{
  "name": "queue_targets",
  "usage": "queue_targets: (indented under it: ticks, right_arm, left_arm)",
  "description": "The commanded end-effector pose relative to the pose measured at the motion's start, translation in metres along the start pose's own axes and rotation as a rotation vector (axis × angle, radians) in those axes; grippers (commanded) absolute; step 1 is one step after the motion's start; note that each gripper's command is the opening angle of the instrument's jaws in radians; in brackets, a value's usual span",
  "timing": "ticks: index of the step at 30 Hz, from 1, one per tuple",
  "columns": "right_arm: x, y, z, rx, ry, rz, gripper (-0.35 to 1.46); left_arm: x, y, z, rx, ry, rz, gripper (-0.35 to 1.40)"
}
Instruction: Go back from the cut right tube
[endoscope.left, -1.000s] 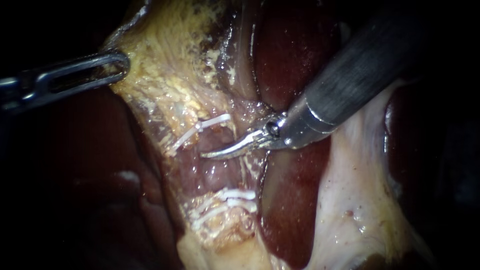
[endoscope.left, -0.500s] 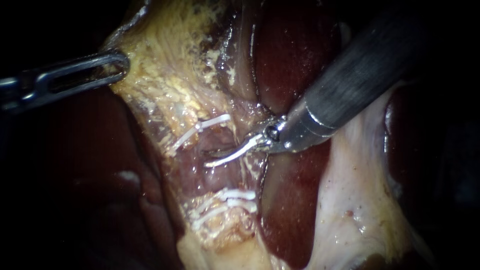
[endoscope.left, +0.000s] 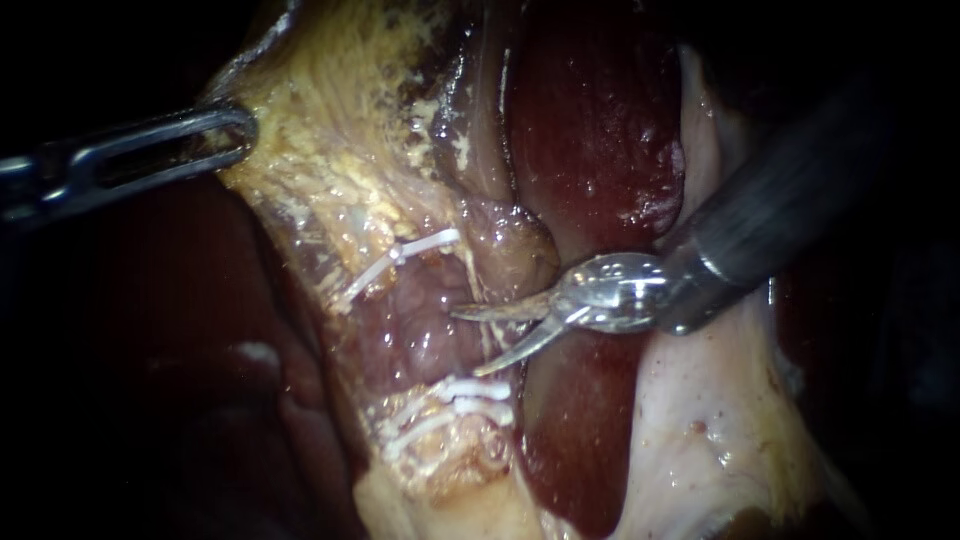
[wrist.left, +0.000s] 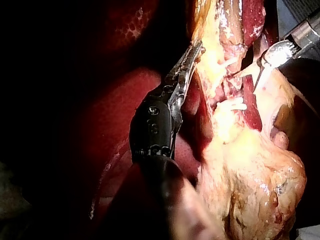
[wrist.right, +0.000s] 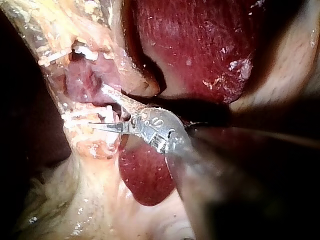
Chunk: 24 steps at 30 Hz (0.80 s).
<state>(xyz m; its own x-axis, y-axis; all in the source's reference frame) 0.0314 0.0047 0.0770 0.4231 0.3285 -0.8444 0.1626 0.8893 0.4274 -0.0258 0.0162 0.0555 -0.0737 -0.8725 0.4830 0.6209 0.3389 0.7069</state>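
The tube runs between an upper white clip and two lower white clips; its pink middle looks parted. My right instrument comes in from the upper right, its curved blades open just right of that gap and touching nothing that I can make out. In its own wrist view the right instrument points at the clipped stretch. My left instrument has slotted jaws shut on the edge of the yellow fatty tissue at the upper left, and the left instrument shows the same hold in the left wrist view.
Dark red liver lies behind and below the right instrument's blades. A pale sheet of tissue hangs at the lower right. A rounded stump of tissue sits just above the blades. More liver fills the dark left side.
The right instrument has drawn back to the right, out from between the clips, and its blades have opened wide. The left instrument has kept its hold and place.
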Motion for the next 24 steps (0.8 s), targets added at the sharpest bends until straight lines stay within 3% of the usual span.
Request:
queue_targets:
  ticks: [1,6,10,15,19,24]
  right_arm:
    - [0.0003,0.0001,-0.0009,-0.017,-0.021,-0.026,1.43]
    - [0.002,0.0,-0.0041,-0.065,-0.038,-0.082,1.43]
    - [0.0035,-0.0007,-0.0061,-0.044,-0.039,-0.133,1.43]
    - [0.004,-0.0016,-0.0073,-0.039,-0.041,-0.184,1.43]
    - [0.0038,-0.002,-0.0078,-0.039,-0.042,-0.198,1.43]
    - [0.0034,-0.0021,-0.0082,-0.043,-0.044,-0.212,1.43]
  left_arm:
    - [0.0,0.0,0.0,0.0,0.0,0.0,-0.35]
    - [0.0,-0.0001,0.0,-0.001,0.0,0.0,-0.35]
    - [0.0,-0.0001,0.0001,-0.001,-0.001,0.0,-0.35]
    - [0.0004,-0.0001,0.0007,-0.003,-0.003,0.001,-0.35]
    - [0.0015,0.0001,0.0026,0.002,-0.009,0.005,-0.35]
    - [0.0037,-0.0002,0.0063,0.014,0.022,0.015,-0.35]
